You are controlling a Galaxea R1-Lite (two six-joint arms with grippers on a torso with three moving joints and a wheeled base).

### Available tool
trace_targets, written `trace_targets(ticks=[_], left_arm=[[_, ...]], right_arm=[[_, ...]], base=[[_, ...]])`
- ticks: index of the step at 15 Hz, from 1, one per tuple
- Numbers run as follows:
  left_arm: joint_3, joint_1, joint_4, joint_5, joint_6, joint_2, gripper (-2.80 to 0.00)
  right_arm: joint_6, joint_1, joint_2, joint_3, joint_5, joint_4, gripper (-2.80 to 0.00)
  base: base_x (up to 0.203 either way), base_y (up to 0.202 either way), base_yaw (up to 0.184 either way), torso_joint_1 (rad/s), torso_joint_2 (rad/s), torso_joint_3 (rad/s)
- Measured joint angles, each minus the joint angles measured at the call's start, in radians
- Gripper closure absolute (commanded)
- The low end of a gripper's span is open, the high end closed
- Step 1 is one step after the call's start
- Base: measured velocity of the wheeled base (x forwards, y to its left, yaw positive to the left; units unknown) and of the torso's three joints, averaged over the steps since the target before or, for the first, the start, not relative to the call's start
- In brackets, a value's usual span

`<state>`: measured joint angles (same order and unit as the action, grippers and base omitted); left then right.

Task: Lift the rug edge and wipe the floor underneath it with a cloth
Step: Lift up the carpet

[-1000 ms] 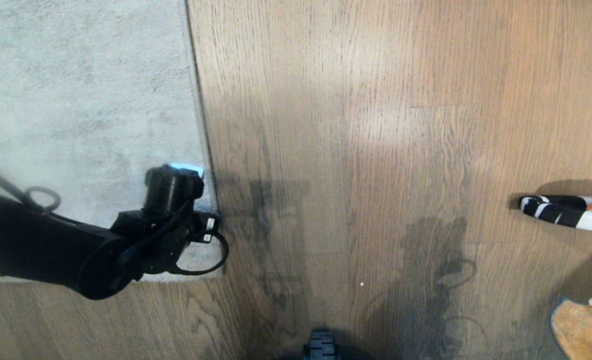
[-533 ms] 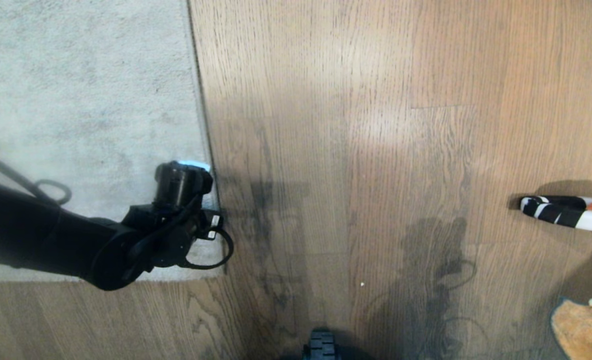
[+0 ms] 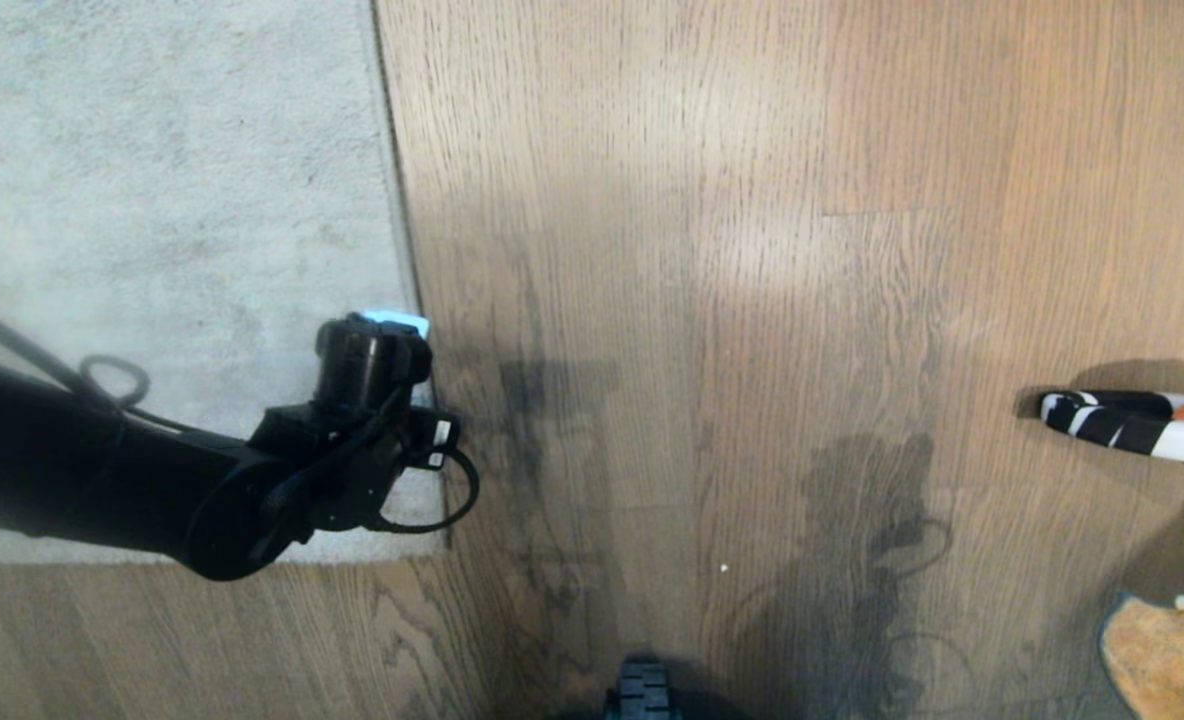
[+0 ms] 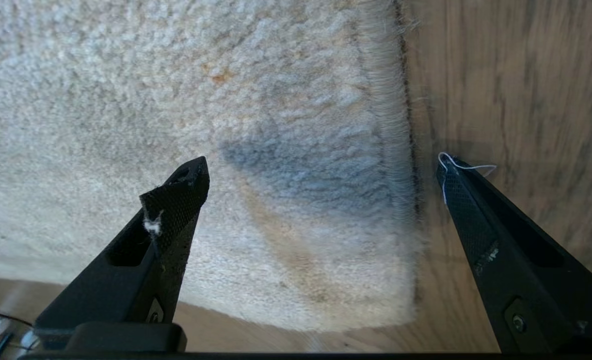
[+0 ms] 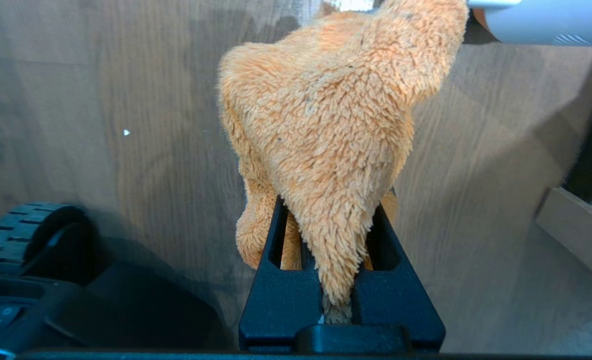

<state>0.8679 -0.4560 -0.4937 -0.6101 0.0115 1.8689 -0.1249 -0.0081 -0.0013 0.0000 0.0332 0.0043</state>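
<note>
The pale grey rug lies flat on the brown wood floor (image 3: pixel 752 300), and its rug edge (image 3: pixel 407 290) runs down to a near corner (image 3: pixel 437 545). My left gripper (image 4: pixel 322 165) hovers open over that corner. One finger is above the pile and the other is above the bare planks just past the rug edge (image 4: pixel 396 150); nothing is between them. My right gripper (image 5: pixel 329 202) is shut on the fluffy orange cloth (image 5: pixel 336 125), which hangs over the floor. In the head view the cloth (image 3: pixel 1167 660) shows at the lower right corner.
A black-and-white striped object with a white and orange part (image 3: pixel 1132 425) lies on the floor at the right. The base's black wheel (image 3: pixel 642 690) sits at the bottom centre. A pale board edge (image 5: pixel 576 225) stands beside the cloth.
My left arm has shifted a little to the right, toward the rug's border, with its fingers still wide apart. The right arm and cloth have not moved.
</note>
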Motion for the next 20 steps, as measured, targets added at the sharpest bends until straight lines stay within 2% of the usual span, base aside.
trace_targets(ticks=[4, 7, 14, 20], left_arm=[[-0.018, 0.018, 0.007, -0.013, 0.017, 0.000, -2.80], [-0.035, 0.045, 0.000, -0.024, 0.078, -0.001, -2.80], [-0.051, 0.120, -0.002, -0.029, 0.166, -0.009, -2.80], [-0.035, 0.209, 0.002, -0.030, 0.282, -0.045, -2.80]], right_arm=[[0.000, 0.000, 0.000, 0.000, 0.001, 0.000, 0.00], [0.000, 0.000, 0.000, 0.000, 0.001, 0.001, 0.00], [0.000, 0.000, 0.000, 0.000, 0.001, 0.000, 0.00], [0.000, 0.000, 0.000, 0.000, 0.001, 0.000, 0.00]], base=[[0.000, 0.000, 0.000, 0.000, 0.00, 0.000], [0.000, 0.000, 0.000, 0.000, 0.00, 0.000], [0.000, 0.000, 0.000, 0.000, 0.00, 0.000], [0.000, 0.000, 0.000, 0.000, 0.00, 0.000]])
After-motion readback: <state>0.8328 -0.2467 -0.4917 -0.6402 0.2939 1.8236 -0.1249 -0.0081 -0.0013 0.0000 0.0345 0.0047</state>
